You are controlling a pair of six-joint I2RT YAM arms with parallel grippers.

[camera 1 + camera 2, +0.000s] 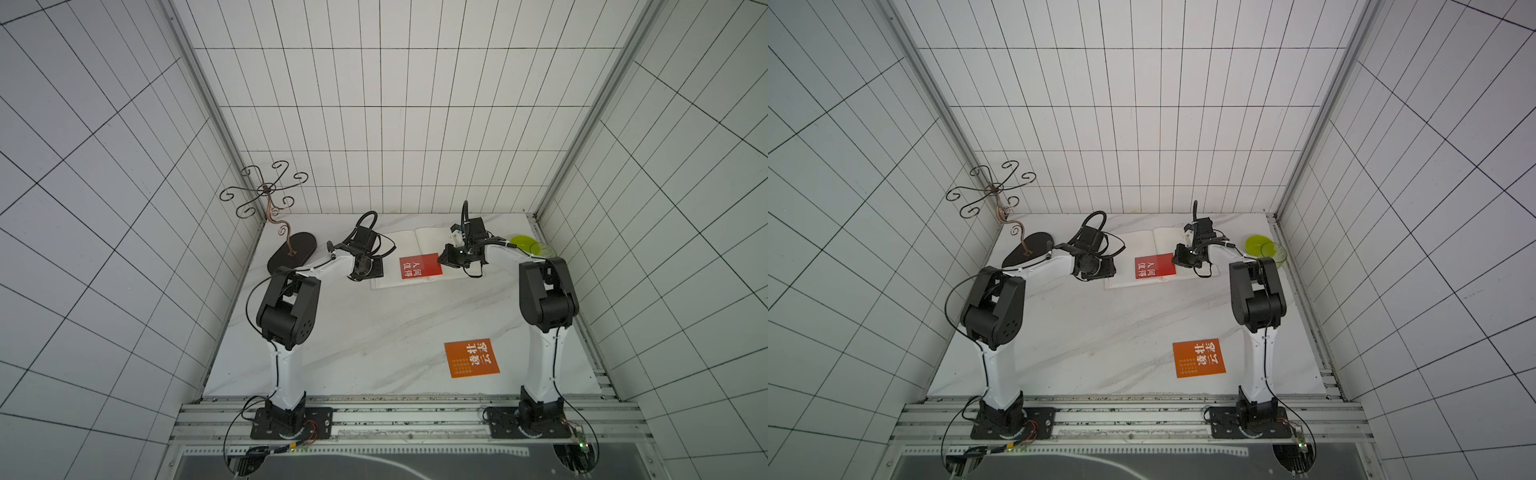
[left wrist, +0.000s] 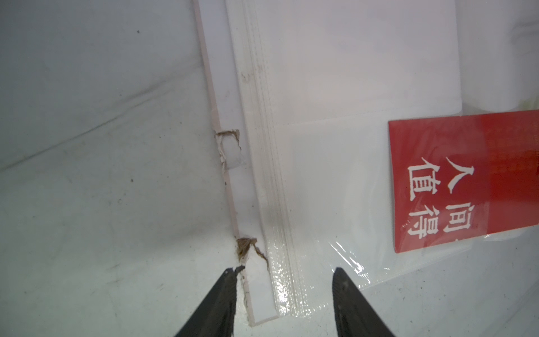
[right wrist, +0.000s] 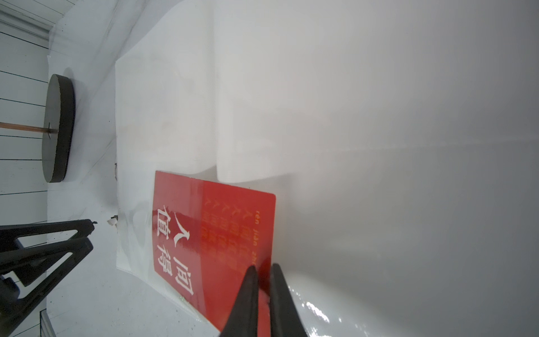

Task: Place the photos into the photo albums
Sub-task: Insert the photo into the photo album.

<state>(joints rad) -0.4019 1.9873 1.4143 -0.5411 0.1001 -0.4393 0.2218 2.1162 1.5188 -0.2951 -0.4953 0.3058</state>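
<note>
The photo album [image 1: 415, 241] [image 1: 1142, 241] lies open at the back middle of the table, its white pages covered by clear sleeves [image 2: 350, 73] [image 3: 175, 102]. A red photo [image 1: 420, 266] [image 1: 1154, 266] [image 2: 466, 181] [image 3: 213, 233] with white characters lies across its near part, one half under glossy plastic. My right gripper [image 1: 441, 259] [image 3: 264, 267] is turned sideways and shut on that photo's right edge. My left gripper [image 1: 374, 272] [image 2: 284, 270] hangs open just above the album's worn left near corner, holding nothing. An orange photo [image 1: 471, 358] [image 1: 1199, 358] lies flat near the table's front right.
A curled wire stand on a dark oval base [image 1: 291, 253] [image 3: 58, 128] occupies the back left corner. A green dish [image 1: 523, 242] and a clear glass [image 1: 542, 249] sit at the back right, behind my right arm. Tiled walls close in the table on three sides.
</note>
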